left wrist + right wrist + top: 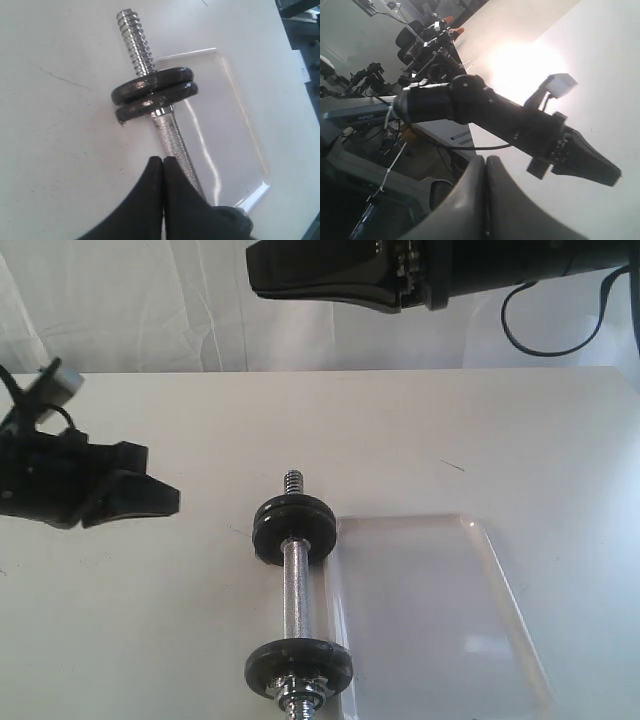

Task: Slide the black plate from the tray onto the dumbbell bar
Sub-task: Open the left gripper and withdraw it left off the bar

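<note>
The dumbbell bar [297, 590] lies on the white table beside the clear tray [430, 610], which holds nothing. In the left wrist view two black discs sit pressed together on the bar [171, 142] below its threaded end. The outer one is the black plate [152, 84]. Another black disc [298, 665] sits on the bar's near end. My left gripper [170, 500] hovers left of the bar, shut and empty, and its tips [163, 159] meet beside the knurled shaft. My right gripper [258, 275] hangs high at the back, shut [485, 158] on nothing.
The tray's rim [250, 195] runs along the bar's right side. White table stretches to the left and behind the dumbbell. In the right wrist view the left arm [520, 125] shows over the table, with other equipment beyond the table's edge.
</note>
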### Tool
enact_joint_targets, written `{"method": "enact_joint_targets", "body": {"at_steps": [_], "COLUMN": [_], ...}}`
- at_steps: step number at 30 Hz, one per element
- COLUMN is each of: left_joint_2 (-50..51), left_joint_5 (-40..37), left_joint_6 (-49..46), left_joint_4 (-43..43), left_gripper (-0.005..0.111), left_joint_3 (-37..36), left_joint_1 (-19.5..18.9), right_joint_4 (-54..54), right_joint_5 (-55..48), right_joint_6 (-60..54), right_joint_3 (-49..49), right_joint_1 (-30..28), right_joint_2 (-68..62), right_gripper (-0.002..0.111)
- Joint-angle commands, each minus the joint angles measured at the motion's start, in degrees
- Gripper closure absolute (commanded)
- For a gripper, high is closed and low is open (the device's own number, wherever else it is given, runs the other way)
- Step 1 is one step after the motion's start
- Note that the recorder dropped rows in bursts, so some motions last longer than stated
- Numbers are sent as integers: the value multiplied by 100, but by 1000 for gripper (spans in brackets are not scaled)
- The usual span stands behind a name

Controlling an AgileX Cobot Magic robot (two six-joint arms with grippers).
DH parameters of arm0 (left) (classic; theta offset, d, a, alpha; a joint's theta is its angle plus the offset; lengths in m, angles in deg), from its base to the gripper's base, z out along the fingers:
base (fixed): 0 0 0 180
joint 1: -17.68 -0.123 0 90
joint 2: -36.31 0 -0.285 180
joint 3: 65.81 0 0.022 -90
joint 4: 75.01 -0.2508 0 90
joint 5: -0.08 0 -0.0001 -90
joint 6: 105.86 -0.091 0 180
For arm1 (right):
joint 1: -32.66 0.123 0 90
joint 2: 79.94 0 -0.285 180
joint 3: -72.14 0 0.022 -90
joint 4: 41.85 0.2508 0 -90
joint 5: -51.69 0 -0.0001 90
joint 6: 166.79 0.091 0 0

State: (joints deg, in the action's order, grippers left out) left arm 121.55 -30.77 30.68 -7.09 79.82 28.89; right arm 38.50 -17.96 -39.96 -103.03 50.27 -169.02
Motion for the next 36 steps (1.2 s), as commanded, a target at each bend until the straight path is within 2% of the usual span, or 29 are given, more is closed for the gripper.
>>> {"method": "enact_joint_targets", "body": {"at_steps": [1,8,12,19,36], "left_joint_2": [-1051,-2575,-3040,-3246,-3298], "left_joint_5": [-223,-337,-406,-531,-503], "left_joint_6": [689,1102,1084,1019,1019], "left_joint_4": [-1182,-1793,-2021,-2032,-2062], "left_gripper": [107,107,107,107,107], "left_joint_3": [-9,-35,-88,-88,-88], "left_joint_1": [-141,-141,-141,-141,-83], "right_joint_4": [-93,-645,-1052,-1333,-1333], "right_joint_5": [-31,-31,521,1001,1014], "right_joint_6": [-49,-49,-49,-59,-59], "right_joint_3": [-18,-18,-18,-18,-18], "right_joint_1": [0,0,0,0,0], "right_joint_2": [53,53,53,53,53], "right_gripper": [108,108,108,108,108]}}
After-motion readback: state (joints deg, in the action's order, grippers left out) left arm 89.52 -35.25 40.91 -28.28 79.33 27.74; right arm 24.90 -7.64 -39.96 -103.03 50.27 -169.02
